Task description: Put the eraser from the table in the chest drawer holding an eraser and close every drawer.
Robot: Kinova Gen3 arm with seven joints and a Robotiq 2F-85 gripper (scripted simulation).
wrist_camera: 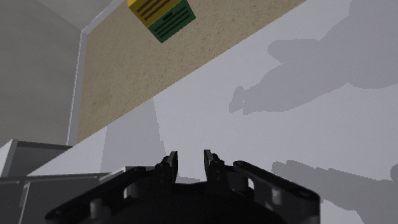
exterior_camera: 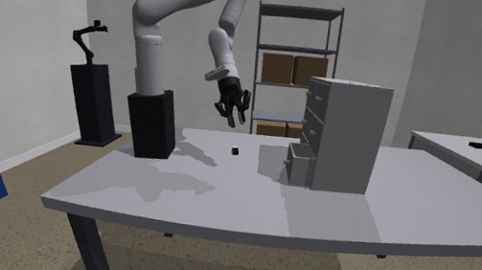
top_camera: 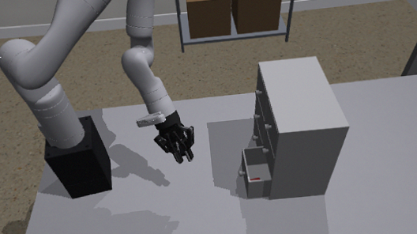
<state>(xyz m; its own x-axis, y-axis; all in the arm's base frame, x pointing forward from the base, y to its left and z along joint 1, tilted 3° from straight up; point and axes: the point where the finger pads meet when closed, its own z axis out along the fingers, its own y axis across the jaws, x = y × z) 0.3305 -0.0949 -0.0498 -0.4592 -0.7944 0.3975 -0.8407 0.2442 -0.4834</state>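
Note:
The grey chest (top_camera: 305,162) (exterior_camera: 352,141) stands upright on the table, with knobbed drawers facing the arm. Its bottom drawer (top_camera: 257,189) (exterior_camera: 301,170) on the near side is pulled partly out and looks level. A small red thing (top_camera: 255,179) shows inside that drawer; most of it is hidden. The other drawers look pushed in. A small black-and-white block, the eraser (exterior_camera: 235,151), lies on the table left of the chest; it is hidden in the top view. My gripper (top_camera: 185,160) (exterior_camera: 237,124) (wrist_camera: 190,158) is partly open and empty, pointing down above the eraser's area, clear of the table.
The black arm base (top_camera: 81,171) (exterior_camera: 151,124) stands at the left of the table (top_camera: 212,225) (exterior_camera: 233,203). A shelf rack (top_camera: 180,25) (exterior_camera: 256,56) stands behind. The wrist view shows a yellow-green box (wrist_camera: 172,22) beyond the table's edge.

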